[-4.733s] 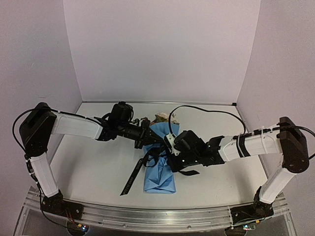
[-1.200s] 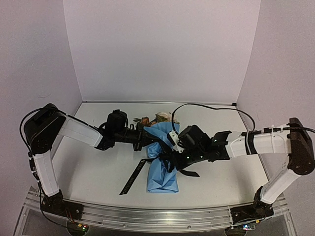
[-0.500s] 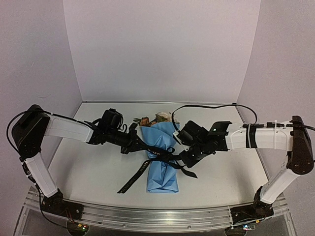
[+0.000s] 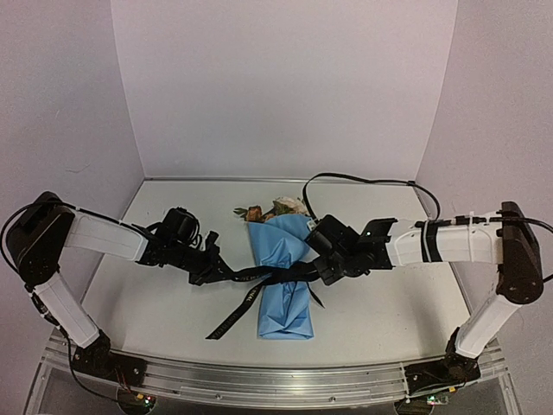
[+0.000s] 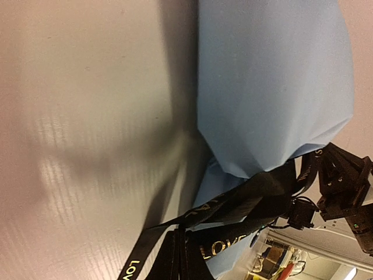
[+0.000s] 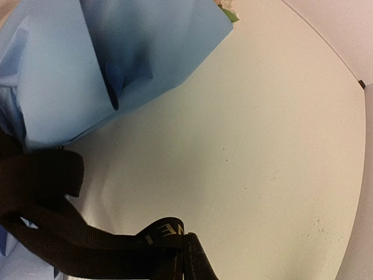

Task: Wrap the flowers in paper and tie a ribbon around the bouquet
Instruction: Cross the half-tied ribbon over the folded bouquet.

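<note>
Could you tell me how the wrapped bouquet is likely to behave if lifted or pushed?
The bouquet is probably light: thin paper around a few flowers. It pinches in where the ribbon crosses it, so it would likely crumple or sag rather than stay stiff. Being cone-shaped and lying flat, it may roll in a curve if pushed.

left arm (image 4: 102,234): white shells, black joints | right arm (image 4: 454,245): same, black cable (image 4: 363,179) | fingers (image 6: 197,267): black

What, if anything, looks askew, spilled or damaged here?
Nothing stands out. The narrow black ribbon cinches the cone-shaped light blue paper bouquet at its middle, held by the left gripper and right gripper; one loose tail lies on the table.
</note>
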You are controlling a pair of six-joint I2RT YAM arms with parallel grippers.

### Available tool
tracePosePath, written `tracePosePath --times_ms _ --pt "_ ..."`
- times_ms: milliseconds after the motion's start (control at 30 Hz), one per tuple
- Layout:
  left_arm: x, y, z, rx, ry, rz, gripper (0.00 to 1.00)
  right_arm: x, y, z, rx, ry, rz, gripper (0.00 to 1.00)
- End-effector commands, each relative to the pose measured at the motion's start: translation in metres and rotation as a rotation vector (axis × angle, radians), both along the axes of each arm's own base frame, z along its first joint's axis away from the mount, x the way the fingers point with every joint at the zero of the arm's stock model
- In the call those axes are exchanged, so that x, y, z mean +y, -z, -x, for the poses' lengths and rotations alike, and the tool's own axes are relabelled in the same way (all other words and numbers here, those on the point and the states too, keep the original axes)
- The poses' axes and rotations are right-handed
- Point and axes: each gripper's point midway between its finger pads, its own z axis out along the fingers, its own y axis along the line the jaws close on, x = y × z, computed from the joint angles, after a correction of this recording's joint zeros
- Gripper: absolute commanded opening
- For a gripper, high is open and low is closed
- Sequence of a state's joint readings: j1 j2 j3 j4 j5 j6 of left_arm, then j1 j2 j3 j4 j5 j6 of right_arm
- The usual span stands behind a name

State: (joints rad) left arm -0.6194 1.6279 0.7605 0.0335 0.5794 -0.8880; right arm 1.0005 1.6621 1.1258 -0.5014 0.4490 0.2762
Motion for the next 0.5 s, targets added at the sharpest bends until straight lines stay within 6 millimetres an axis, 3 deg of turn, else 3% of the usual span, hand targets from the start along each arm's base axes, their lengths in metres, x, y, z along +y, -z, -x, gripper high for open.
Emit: tracePosePath --times_ms 0,233,467 --pt "0.009 -0.008 -0.012 -0.057 -0.033 -0.003 0.00 -0.006 0.005 -0.015 -0.065 0.068 0.011 0.00" --pt "0.015 -0.004 -0.020 -0.041 -0.063 0.001 0.00 -0.026 0.015 -0.010 -0.072 0.080 0.071 0.00" --pt "0.011 -0.011 -0.025 -0.065 -0.029 0.024 0.00 -0.026 0.015 0.001 -0.036 0.025 0.056 0.00"
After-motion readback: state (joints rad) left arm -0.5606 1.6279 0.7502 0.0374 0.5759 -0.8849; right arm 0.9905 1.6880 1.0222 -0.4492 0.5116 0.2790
